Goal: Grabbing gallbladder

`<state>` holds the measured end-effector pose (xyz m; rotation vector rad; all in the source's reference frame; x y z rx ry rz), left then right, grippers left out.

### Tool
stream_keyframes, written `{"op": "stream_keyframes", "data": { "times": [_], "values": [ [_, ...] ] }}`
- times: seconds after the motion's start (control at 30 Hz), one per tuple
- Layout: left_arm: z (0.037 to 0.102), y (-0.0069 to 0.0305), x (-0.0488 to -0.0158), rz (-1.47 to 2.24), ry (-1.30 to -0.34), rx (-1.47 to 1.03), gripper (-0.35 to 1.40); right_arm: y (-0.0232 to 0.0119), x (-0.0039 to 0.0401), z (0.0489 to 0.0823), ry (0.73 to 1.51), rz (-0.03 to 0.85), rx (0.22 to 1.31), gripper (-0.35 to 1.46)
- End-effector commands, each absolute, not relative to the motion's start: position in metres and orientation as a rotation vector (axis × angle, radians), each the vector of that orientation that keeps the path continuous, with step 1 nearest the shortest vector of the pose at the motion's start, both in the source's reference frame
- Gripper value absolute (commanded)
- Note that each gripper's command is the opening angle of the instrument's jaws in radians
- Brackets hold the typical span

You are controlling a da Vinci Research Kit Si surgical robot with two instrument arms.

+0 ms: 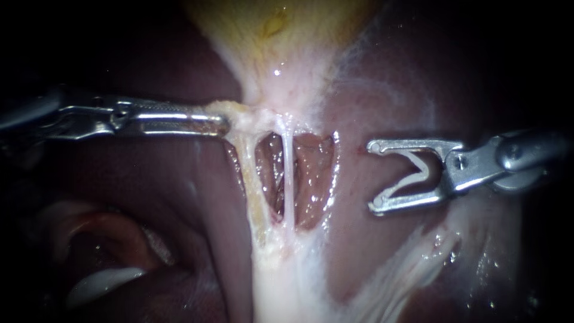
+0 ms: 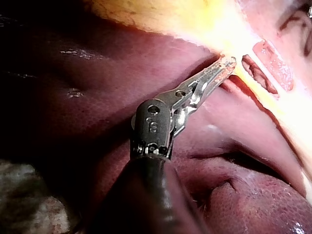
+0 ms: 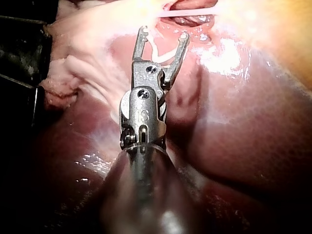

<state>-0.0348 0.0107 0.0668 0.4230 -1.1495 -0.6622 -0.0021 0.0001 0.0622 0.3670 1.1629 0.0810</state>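
The yellowish gallbladder narrows into pale tissue above a window in the liver bed. Two pale tubes cross this window, a thin one and a thicker one to its left. My left instrument comes in level from the left, its jaws shut on the pale tissue at the gallbladder's neck. My right instrument hovers right of the window, apart from the tubes. Its jaws stand wide and hold a white V-shaped clip between them, also in the right wrist view.
Dark red liver surrounds the window on both sides. White fatty strands run down from the tubes. A pale fold of tissue lies low on the left.
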Motion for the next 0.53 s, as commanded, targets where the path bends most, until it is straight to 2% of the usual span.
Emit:
{"op": "stream_keyframes", "data": {
  "times": [0.03,0.53],
  "values": [
    [0.0668,0.0107,-0.0348,-0.665,-1.15,0.421,-0.35,0.0,-0.0021,0.0622,1.163,0.081,0.367,0.49],
    [0.067,0.0104,-0.0348,-0.665,-1.146,0.418,-0.35,0.0001,-0.0021,0.0622,1.163,0.081,0.367,0.49]
  ]
}}
